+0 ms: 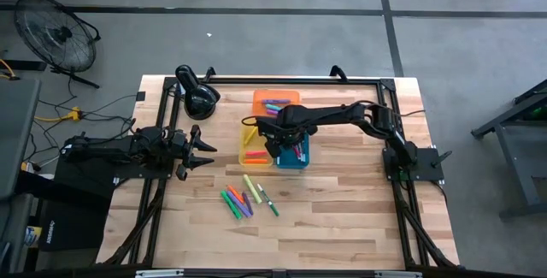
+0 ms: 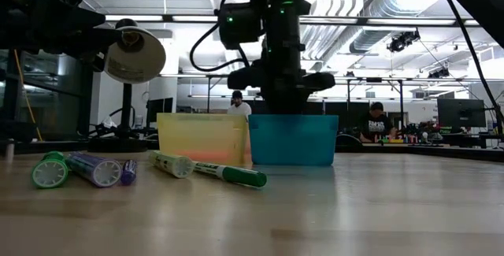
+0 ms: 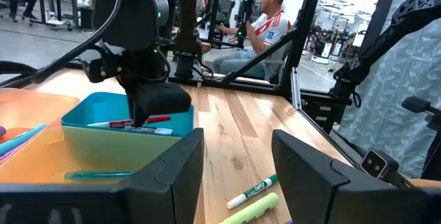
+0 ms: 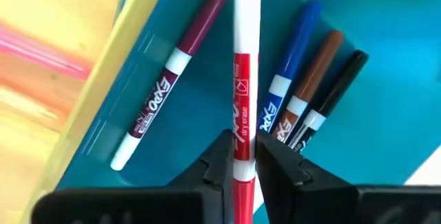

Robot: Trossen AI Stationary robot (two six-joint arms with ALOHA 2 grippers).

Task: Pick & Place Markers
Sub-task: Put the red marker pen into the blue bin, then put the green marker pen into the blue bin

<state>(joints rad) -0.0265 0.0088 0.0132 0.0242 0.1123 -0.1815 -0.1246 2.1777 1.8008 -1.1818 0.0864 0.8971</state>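
My right gripper (image 1: 275, 145) is over the blue tray (image 1: 293, 160), shut on a red marker (image 4: 242, 100). Maroon (image 4: 169, 79), blue, brown and black markers lie on the tray floor under it. The yellow tray (image 1: 254, 148) stands beside the blue one and the orange tray (image 1: 275, 103) behind them, both with markers inside. Several loose markers (image 1: 242, 199) lie flat on the wood nearer the front edge. My left gripper (image 1: 205, 150) waits open at the table's left, level and pointing at the trays. My right gripper pinches the red marker by its labelled barrel (image 4: 241, 136) between its two fingers (image 4: 217, 162), which come from above pointing down and lie across it. The marker lies level at about the height of the blue tray's rim (image 3: 138, 122). Whether it touches the tray, I cannot tell.
A black desk lamp (image 1: 198, 97) stands at the far left of the table. A black frame rail (image 1: 273, 79) runs along the far edge, with arm bases at both sides. Bare wood lies right of the trays and toward the near edge. People sit in the room beyond.
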